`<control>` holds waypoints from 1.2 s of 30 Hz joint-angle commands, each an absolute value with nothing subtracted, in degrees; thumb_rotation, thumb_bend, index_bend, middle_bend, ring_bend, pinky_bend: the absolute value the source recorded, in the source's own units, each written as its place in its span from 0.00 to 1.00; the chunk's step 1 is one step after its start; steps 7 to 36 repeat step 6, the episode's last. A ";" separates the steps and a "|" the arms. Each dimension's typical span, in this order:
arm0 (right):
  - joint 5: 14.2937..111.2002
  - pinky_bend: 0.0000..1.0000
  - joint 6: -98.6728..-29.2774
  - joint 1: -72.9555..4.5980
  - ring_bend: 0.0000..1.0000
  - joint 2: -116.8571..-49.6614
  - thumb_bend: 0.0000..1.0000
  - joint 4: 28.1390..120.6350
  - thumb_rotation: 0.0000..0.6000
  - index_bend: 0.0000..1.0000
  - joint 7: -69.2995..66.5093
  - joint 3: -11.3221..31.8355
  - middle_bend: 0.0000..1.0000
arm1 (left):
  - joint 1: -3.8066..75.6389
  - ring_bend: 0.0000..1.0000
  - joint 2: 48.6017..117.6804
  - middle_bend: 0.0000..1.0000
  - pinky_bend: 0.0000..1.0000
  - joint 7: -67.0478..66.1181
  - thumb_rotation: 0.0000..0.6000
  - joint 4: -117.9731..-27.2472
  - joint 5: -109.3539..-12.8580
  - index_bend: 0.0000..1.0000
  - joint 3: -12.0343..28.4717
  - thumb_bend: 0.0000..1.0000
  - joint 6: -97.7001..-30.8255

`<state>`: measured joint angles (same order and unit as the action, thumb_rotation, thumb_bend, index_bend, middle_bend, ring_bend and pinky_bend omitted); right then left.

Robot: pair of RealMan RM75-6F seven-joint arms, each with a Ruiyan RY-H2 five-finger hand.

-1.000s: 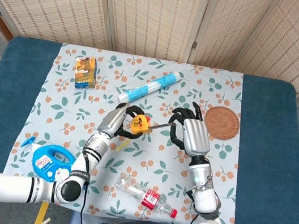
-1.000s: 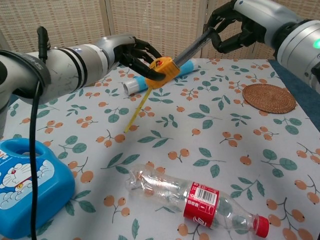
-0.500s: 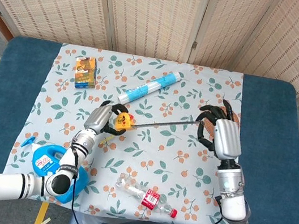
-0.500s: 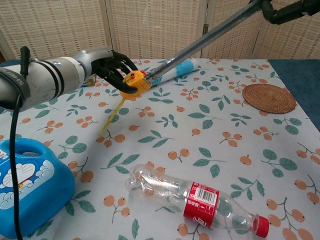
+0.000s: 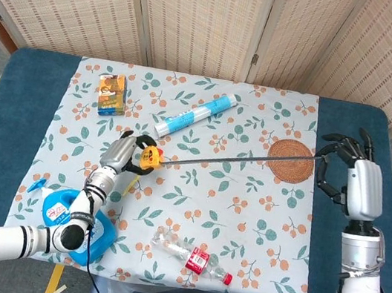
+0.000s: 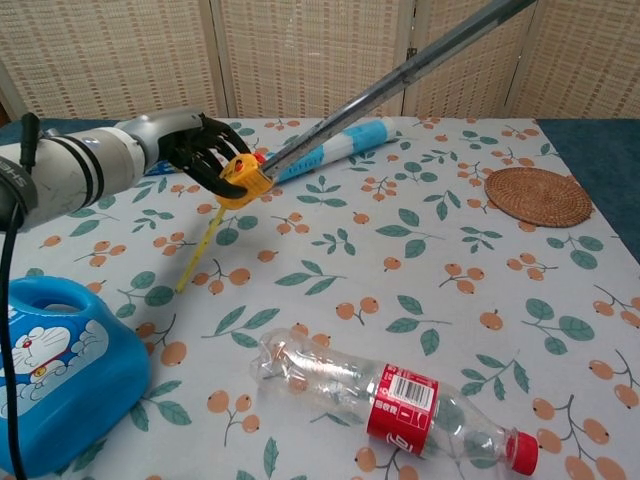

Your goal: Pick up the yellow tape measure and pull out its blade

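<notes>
Blue table under a floral cloth — bottle, woven coaster, tube, box, blue container.

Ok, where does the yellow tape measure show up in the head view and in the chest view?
Head view: the tape measure sits left of centre, held by the left robot hand.
Chest view: the tape measure is upper left, in the same left robot hand.
Shared landmark: the round woven coaster, toward the right in both views.
</notes>
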<state>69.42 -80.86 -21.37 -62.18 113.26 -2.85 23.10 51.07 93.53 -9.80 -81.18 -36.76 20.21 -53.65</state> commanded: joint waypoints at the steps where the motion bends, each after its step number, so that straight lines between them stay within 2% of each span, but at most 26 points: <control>1: 69.70 0.00 -81.99 -19.15 0.25 -59.40 0.68 113.84 1.00 0.60 -6.26 23.86 0.34 | 50.85 0.33 93.50 0.49 0.05 -9.67 1.00 -80.65 -36.64 0.48 20.22 0.36 -53.41; 6: 69.63 0.00 -81.94 -17.85 0.25 -57.22 0.68 113.65 1.00 0.61 -9.57 24.15 0.34 | 50.60 0.33 93.47 0.49 0.05 -9.46 1.00 -80.21 -36.54 0.48 20.42 0.37 -53.09; 36: 69.63 0.00 -81.94 -17.85 0.25 -57.22 0.68 113.65 1.00 0.61 -9.57 24.15 0.34 | 50.60 0.33 93.47 0.49 0.05 -9.46 1.00 -80.21 -36.54 0.48 20.42 0.37 -53.09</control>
